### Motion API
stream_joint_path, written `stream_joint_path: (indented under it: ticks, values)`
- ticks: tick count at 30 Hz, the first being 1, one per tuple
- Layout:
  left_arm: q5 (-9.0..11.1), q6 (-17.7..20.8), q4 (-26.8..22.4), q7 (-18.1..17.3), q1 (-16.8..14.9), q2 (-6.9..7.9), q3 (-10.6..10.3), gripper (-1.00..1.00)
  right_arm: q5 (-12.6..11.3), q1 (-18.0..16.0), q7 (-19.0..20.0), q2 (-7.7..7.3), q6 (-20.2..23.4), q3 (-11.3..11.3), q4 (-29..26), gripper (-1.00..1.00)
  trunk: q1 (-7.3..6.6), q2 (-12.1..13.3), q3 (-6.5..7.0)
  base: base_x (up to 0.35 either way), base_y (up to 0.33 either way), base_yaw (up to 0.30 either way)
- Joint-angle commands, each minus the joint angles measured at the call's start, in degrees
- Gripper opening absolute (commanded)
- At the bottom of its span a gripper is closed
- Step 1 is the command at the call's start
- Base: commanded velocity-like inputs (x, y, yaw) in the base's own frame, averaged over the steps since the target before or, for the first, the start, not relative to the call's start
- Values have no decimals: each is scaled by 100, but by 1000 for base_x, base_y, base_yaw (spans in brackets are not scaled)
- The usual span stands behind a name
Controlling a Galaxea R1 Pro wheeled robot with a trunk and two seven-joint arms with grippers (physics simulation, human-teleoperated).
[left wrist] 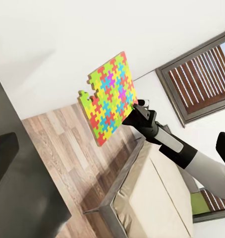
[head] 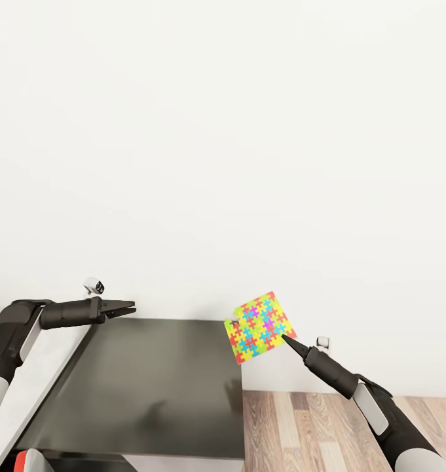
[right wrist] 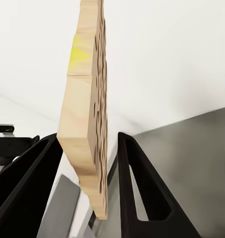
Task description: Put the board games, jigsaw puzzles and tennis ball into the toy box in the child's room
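Plain white wall (head: 223, 131) behind, wood-plank floor (head: 327, 426) below, dark-grey cabinet section (head: 150, 387) of the table at lower left with a strip of pale tabletop (head: 33, 387) beside it. Right gripper (head: 287, 339) holds one jigsaw puzzle (head: 260, 326) by its corner, lifted in the air, tilted, coloured face toward the head camera. Puzzle hangs just past the cabinet's right edge, over the floor, apart from the cabinet top. In the right wrist view the puzzle's wooden edge (right wrist: 87, 139) stands between the two black fingers (right wrist: 142, 193), fingers closed to the board's thickness. Left gripper (head: 126, 307) hovers over the cabinet's back-left corner, fingers wide open, nothing between them, well apart from the puzzle. Left wrist view: puzzle (left wrist: 110, 96) ahead of the fingers, right arm (left wrist: 167, 141) behind it, beige bed (left wrist: 152, 203) under the arm, dark-framed window (left wrist: 201, 74) beyond.
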Motion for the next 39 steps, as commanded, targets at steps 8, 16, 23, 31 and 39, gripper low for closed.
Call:
stream_joint_path:
  ticks: [8,16,23,31,39]
  values:
    - [2,61,-1,-22,-4,8,-3,100,-34,-4,26,-1,54,-3,1,-100,4,-11,65,0,0,0]
    - [6,61,-1,-22,-4,9,-3,100,-34,-4,97,-1,54,-5,1,-100,4,-11,141,0,0,0]
    - [7,53,-6,-22,-4,10,-3,100,-34,-4,137,-1,47,-5,-1,-100,4,-11,208,0,0,0]
    - [13,37,-9,-22,-4,11,-6,100,-34,-4,140,-1,38,-3,-1,-100,4,-11,284,0,0,11]
    - [16,35,-50,-22,2,14,-10,100,-34,-4,141,-1,37,0,1,-100,4,-11,361,0,0,58]
